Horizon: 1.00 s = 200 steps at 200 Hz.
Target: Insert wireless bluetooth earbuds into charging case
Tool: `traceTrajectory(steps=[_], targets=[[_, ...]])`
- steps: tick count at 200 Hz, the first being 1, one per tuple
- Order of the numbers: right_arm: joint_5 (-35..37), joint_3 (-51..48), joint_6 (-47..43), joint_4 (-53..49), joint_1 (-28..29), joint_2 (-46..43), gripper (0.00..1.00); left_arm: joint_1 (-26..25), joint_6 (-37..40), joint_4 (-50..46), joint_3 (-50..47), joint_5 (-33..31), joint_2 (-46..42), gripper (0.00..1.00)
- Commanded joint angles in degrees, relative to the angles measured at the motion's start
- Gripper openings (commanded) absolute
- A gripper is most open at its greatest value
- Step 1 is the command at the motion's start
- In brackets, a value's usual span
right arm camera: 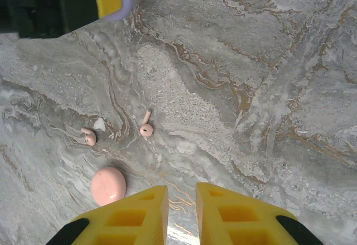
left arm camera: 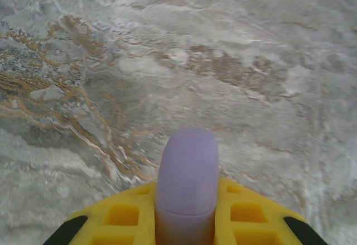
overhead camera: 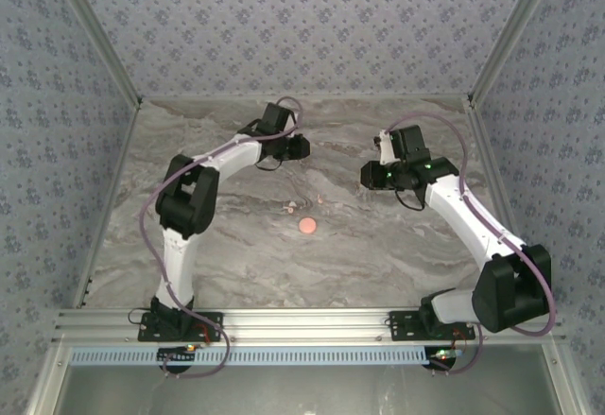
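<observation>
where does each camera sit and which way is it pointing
top external: above, behind the bases, looking down on the table; left gripper and right gripper show
left wrist: on the left arm, facing down at marble; its yellow fingers clamp a lilac case
right wrist: on the right arm, facing down at a pink case and two pink earbuds; its fingers slightly apart
shared: top external and right wrist both show the pink case

walls: grey-blue floral wallpaper | table: grey marble, brown veins | light: even
</observation>
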Motion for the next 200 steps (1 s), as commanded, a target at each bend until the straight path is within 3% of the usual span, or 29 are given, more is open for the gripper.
traceTrajectory(steps=[1, 74, 106, 150, 200], targets=[[0.5, -0.3, -0.1, -1.2, -0.5, 0.2, 0.21, 0.9, 0.3, -7.6, 7.5, 2.1, 4.4, 0.12], [-0.2, -0.3, 0.2, -1.6, -0.5, 1.1, 0.22, 2.6, 1.0, -15.1, 22.8, 3.2, 15.8, 0.16], [-0.7, -0.1, 0.0, -2.1, -0.4, 1.4, 0.23, 3.0, 1.1, -15.6, 22.7, 1.3, 16.6, 0.36], [-0.5, -0.2, -0.4, -2.1, -0.5, 1.8, 0.25, 3.2, 5.3, -15.7, 19.5, -5.3, 11.5, 0.61], [-1.8, -0.5, -0.7, -1.8, -0.4, 3.4, 0.28, 3.2, 9.9, -15.2, 11.0, -10.8, 0.0, 0.67]])
